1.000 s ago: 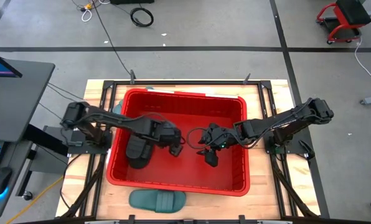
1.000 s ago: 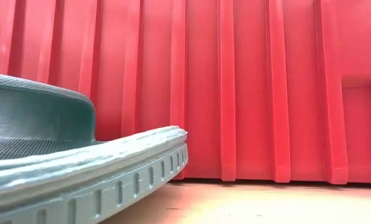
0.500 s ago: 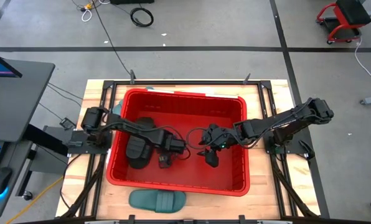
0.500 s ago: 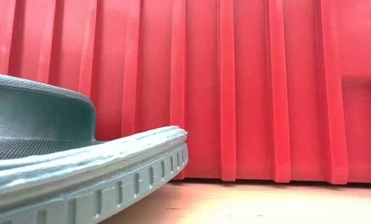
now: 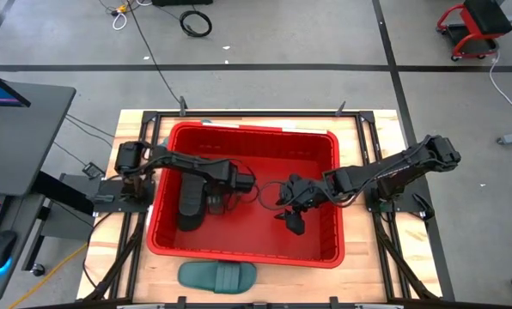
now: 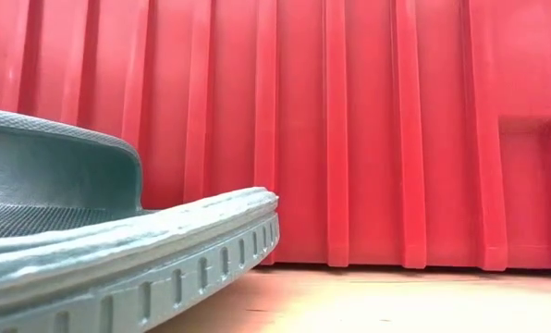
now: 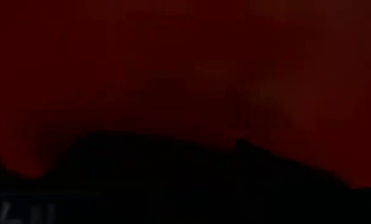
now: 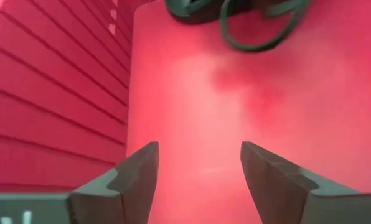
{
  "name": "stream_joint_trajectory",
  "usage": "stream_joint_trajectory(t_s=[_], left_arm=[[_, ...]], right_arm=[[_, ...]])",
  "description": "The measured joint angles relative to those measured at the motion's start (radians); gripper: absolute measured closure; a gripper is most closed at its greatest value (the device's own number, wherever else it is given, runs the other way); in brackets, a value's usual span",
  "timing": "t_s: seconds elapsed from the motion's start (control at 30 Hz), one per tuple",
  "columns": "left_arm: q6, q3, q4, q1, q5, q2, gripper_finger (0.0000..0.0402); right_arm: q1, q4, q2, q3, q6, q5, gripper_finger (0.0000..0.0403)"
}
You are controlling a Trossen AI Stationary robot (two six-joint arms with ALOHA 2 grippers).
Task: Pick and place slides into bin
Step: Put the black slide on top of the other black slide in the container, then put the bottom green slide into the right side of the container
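- the big red bin (image 5: pixel 325 150) sits in the middle of the table (image 5: pixel 368 279).
- a black slide (image 5: pixel 190 202) lies inside it. my left claw (image 5: pixel 215 204) is right beside that slide. i cannot tell how wide it is.
- a green slide (image 5: pixel 218 275) waits outside, just by the near wall.
- my right claw (image 8: pixel 198 180) is open and holds nothing.
- my arms are close, so they could bump.

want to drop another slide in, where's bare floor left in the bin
Free: the bin floor along its far wall and the near right corner. Crowded: the left side, where the black slide lies under the left gripper, and the middle, where the open right gripper hangs.
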Motion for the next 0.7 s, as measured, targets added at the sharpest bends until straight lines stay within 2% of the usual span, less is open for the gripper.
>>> stream_joint_trajectory(t_s=[0.17, 0.43, 0.6, 0.7], left_arm=[[0.0, 0.156, 0.001, -0.002, -0.007, 0.0, 0.023], [-0.056, 0.427, -0.184, -0.037, -0.005, 0.0, 0.023], [-0.052, 0.565, -0.24, -0.109, -0.001, 0.0, 0.023], [-0.066, 0.657, -0.241, -0.15, -0.004, 0.0, 0.023]], right_arm=[[0.0, -0.026, 0.0, 0.0, -0.001, 0.001, 0.0174], [0.005, -0.094, 0.0, 0.0, -0.013, 0.037, 0.0183], [0.035, -0.09, -0.004, 0.001, -0.083, 0.176, 0.0189], [0.052, -0.093, -0.01, 0.028, -0.085, 0.222, 0.019]])
